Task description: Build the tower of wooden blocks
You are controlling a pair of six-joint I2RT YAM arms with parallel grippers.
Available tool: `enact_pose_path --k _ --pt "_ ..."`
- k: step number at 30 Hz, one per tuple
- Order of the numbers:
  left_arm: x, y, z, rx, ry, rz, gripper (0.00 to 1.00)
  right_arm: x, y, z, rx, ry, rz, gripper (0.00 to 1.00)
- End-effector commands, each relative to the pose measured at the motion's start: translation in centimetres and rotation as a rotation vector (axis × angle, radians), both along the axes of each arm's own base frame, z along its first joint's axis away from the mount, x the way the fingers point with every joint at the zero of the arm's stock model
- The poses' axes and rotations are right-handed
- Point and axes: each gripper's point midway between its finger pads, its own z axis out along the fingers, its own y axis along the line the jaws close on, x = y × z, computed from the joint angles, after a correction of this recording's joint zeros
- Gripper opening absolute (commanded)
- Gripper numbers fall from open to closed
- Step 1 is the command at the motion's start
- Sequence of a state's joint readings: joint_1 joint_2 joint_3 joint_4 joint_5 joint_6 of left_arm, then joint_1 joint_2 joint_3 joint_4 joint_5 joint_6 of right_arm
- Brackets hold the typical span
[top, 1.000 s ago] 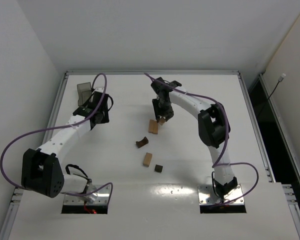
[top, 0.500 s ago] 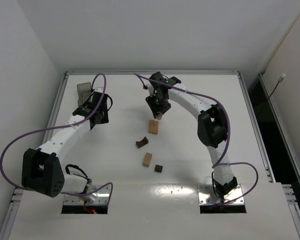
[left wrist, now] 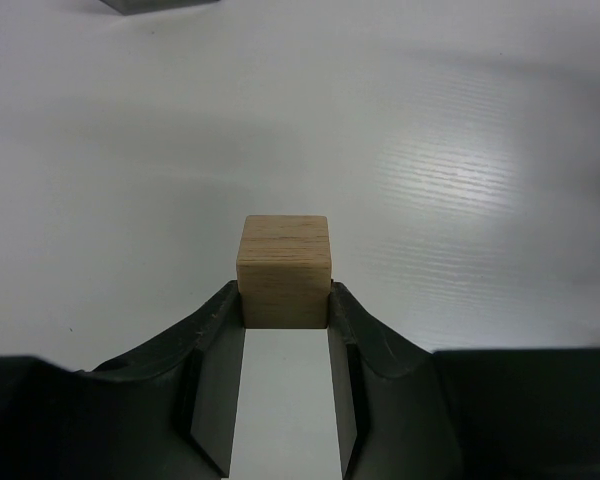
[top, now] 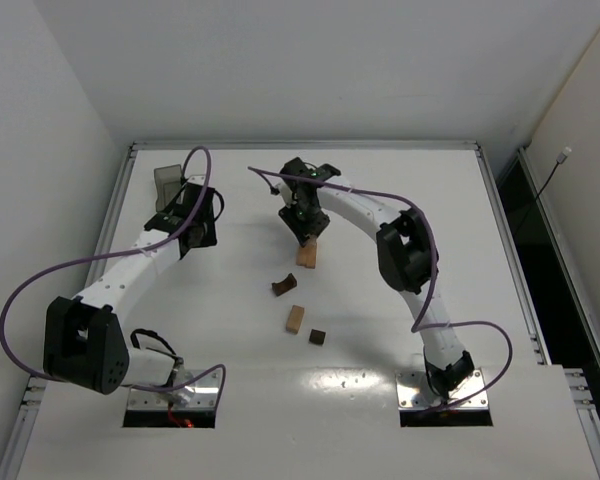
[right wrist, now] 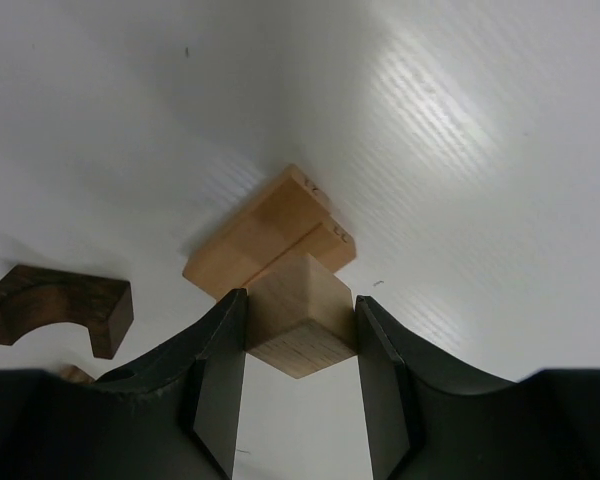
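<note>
My right gripper [right wrist: 300, 330] is shut on a light tan cube [right wrist: 300, 315] and holds it just above two tan bars [right wrist: 270, 235] that lie side by side on the table. In the top view this gripper [top: 305, 230] hangs over the bars [top: 307, 256]. A dark brown arch [top: 284, 286] lies near them and also shows in the right wrist view [right wrist: 55, 305]. A tan block [top: 296, 319] and a small dark cube [top: 317, 337] lie nearer the arm bases. My left gripper [left wrist: 284, 305] is shut on another tan cube [left wrist: 284, 272], at the far left [top: 192, 212].
A translucent grey bin [top: 167, 183] stands at the far left corner, just beyond the left gripper; its edge shows at the top of the left wrist view [left wrist: 160, 4]. The table has a raised metal rim [top: 300, 145]. Purple cables loop over both arms.
My right gripper has moved left with its cube and turned, from the bars' right side to over them. The left arm and the loose blocks have not moved.
</note>
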State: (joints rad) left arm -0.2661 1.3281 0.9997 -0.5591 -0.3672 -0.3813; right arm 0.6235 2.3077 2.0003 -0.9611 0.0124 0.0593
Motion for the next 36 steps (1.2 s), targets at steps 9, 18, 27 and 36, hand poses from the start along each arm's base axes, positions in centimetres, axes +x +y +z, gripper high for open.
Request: enact_pose_path --k 9,18,27,36 --pt "0.6 0.2 0.4 -0.012 -0.025 0.007 0.0 -0.1 1.4 0.4 0.007 -0.014 0.035 0.0" --pt "0.4 0.6 0.0 -0.009 -0.016 0.016 0.0 0.2 1.0 -1.2 -0.033 -0.006 0.062 0.0" --pt "0.6 0.4 0.1 -0.019 -0.023 0.01 0.0 0.9 1.1 -1.2 -0.047 -0.029 0.075 0.0" --pt "0.6 0.7 0.1 -0.018 -0.023 0.019 0.0 1.1 1.1 -1.9 -0.055 -0.023 0.084 0.02"
